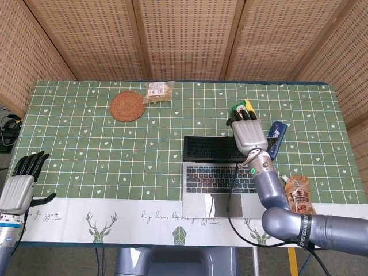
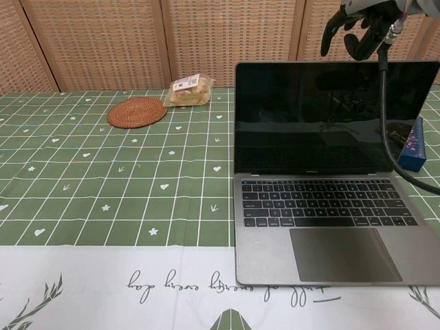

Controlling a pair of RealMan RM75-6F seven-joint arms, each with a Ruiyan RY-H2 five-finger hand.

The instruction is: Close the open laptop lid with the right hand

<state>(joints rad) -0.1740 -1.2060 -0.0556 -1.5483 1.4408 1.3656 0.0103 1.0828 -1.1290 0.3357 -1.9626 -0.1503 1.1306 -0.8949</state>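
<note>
Chest view: right hand (image 2: 361, 27) fingers (image 2: 332, 34) spread, empty, above laptop (image 2: 323, 172) lid's top edge; contact unclear.

Right hand (image 1: 248, 133): silver-grey shell on the back, black fingers (image 2: 350, 42) showing at the tips; a small green light is glowing at the wrist. A black cable (image 1: 233, 198) is running along the smooth grey forearm. Left hand (image 1: 18, 187) is showing the same silver back and black fingers.
</note>
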